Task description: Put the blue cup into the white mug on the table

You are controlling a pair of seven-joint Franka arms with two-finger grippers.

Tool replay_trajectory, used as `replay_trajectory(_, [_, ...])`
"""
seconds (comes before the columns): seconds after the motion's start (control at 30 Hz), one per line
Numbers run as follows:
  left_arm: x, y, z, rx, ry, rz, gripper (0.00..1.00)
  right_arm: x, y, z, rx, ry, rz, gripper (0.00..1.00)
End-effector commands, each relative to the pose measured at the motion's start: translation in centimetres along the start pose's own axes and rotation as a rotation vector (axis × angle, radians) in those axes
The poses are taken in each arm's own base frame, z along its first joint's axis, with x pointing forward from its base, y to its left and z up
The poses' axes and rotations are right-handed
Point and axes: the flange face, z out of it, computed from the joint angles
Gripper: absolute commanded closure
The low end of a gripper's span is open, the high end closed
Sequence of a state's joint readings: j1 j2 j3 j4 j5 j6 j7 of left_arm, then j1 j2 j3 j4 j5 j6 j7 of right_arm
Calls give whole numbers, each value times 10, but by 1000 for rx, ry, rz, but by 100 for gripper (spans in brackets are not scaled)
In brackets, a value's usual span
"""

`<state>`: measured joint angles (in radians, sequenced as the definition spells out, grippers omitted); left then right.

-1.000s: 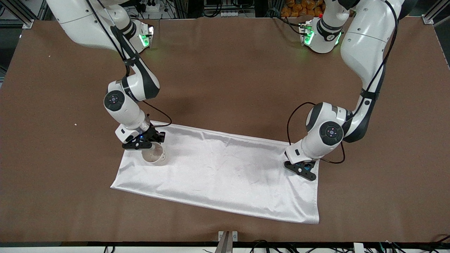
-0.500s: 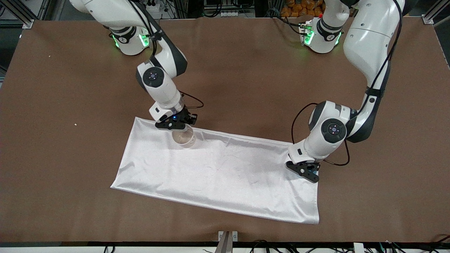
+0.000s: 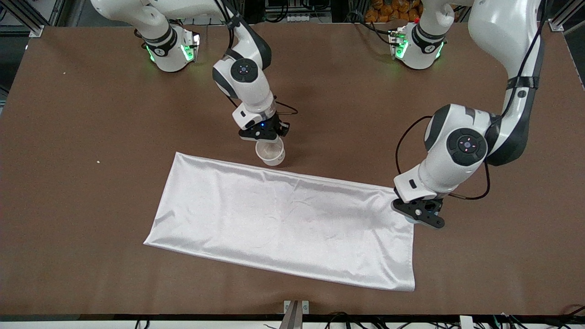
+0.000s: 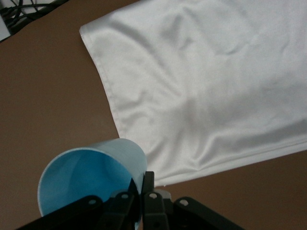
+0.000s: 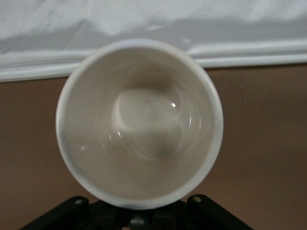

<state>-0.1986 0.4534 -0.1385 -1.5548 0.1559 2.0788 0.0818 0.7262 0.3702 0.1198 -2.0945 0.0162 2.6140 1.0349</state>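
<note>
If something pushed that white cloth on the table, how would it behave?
The cloth would likely bunch up rather than slide as one piece: it lies limp and flat, with soft creases already showing. Its satin sheen suggests a slippery surface, so it may skid somewhat on the table. It looks thin and light, probably floppy if lifted.

My left gripper (image 4: 143, 206) is black against a plain light-blue cup (image 4: 91, 179); my right one (image 5: 136, 218), black too, holds a cream-white mug (image 5: 139, 122). White satin cloth (image 3: 283, 224), matte brown table (image 3: 91, 114).

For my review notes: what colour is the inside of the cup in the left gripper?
Light blue; the blue cup shows it best in the left wrist view.
</note>
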Motion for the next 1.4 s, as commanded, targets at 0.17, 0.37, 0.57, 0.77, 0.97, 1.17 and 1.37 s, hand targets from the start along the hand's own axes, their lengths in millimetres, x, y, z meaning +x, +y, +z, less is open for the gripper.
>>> replay_trajectory(0.17, [-65,-8,-80,-99,-56,-205,100,-64,-26,6,-17,12,59,100])
replay_trajectory(0.37, [-115,-9,-108,-133,-47,-274,100,-85,-29,24,-55,42,71,100])
replay_trajectory(0.57, [-160,0,-125,-114,-41,-289,100,-96,-31,40,-77,75,91,100])
replay_trajectory(0.77, [-189,7,-126,-102,-50,-316,100,-105,-33,43,-79,76,100,100])
replay_trajectory(0.97, [-198,11,-129,-96,-52,-336,100,-105,-35,41,-75,78,128,44])
replay_trajectory(1.17, [-193,13,-120,-98,-61,-332,100,-114,-39,35,-87,80,111,0])
replay_trajectory(1.37, [-187,16,-116,-97,-65,-319,100,-108,-47,4,-178,94,113,0])
